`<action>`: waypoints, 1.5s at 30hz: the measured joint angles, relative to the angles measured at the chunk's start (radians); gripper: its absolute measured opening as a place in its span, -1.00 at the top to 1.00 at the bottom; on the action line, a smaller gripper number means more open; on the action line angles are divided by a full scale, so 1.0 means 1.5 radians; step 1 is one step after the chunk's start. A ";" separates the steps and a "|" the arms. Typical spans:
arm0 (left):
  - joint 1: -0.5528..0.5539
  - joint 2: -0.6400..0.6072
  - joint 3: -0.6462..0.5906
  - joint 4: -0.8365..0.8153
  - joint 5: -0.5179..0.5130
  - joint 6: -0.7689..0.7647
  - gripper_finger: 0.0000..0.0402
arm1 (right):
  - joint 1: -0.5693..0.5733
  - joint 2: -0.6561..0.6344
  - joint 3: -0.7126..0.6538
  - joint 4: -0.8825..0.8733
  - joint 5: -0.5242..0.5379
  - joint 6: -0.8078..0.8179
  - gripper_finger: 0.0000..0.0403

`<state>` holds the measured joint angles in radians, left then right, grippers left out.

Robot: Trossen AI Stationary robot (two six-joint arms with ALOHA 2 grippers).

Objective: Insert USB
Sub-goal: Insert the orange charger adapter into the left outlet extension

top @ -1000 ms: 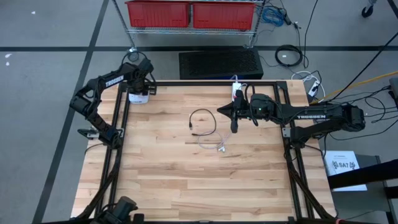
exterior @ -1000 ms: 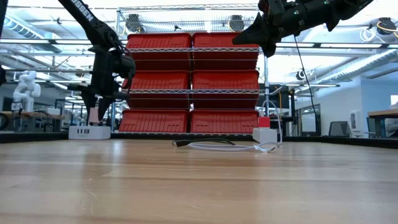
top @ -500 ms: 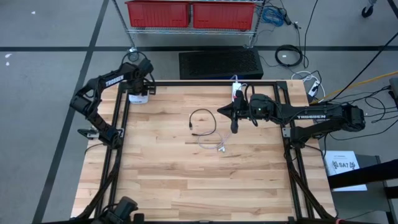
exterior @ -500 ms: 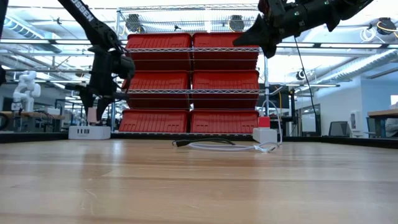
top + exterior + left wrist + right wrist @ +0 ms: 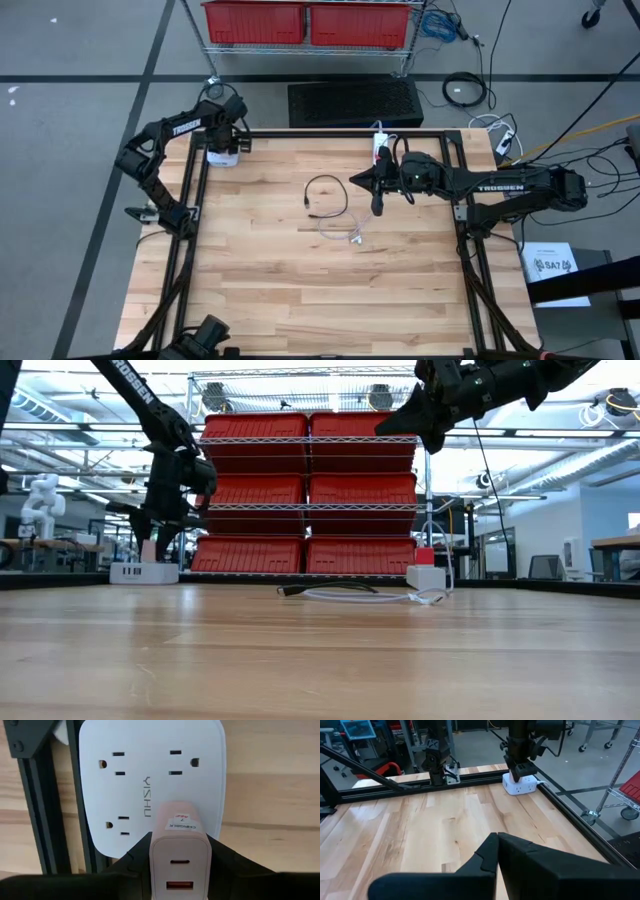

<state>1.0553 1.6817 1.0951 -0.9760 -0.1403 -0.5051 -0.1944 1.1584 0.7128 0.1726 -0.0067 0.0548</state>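
A pink USB charger (image 5: 178, 851) with two ports on its back sits in my left gripper (image 5: 178, 845) at the table's far left corner. It stands upright, right over a white power strip (image 5: 150, 780) that lies flat on the wood (image 5: 145, 572). Whether its prongs are in an outlet is hidden. The left gripper (image 5: 222, 140) points down. My right gripper (image 5: 497, 840) is shut on nothing, high above the table's far right part (image 5: 353, 180), fingers pointing left. A black cable loop (image 5: 325, 195) and a white cable (image 5: 345, 230) lie at the centre. My left gripper pinches the pink charger by its two side walls (image 5: 155, 852), one finger (image 5: 132, 860) on each side, coming from above and pointing down. The charger is upright, port face toward the wrist camera, and its lower end is at the power strip's top face.
A second white power strip with a red part (image 5: 381, 150) lies at the far edge near the right arm. A black frame rail (image 5: 35, 795) runs beside the left power strip. Bare wood fills the near half of the table (image 5: 320, 300). Red bins stand behind the table.
The left arm has shifted a little, its upper links sinking slightly, while the gripper stays shut on the charger over the power strip. The right arm and the cables have kept still.
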 joint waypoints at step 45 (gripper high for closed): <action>-0.162 0.010 0.081 -0.037 0.078 0.155 -0.06 | 0.009 0.000 0.000 -0.023 -0.017 0.008 1.00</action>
<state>0.8116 1.6967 1.2168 -1.0309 -0.0238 -0.2725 -0.1814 1.1584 0.7124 0.1382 -0.0321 0.0666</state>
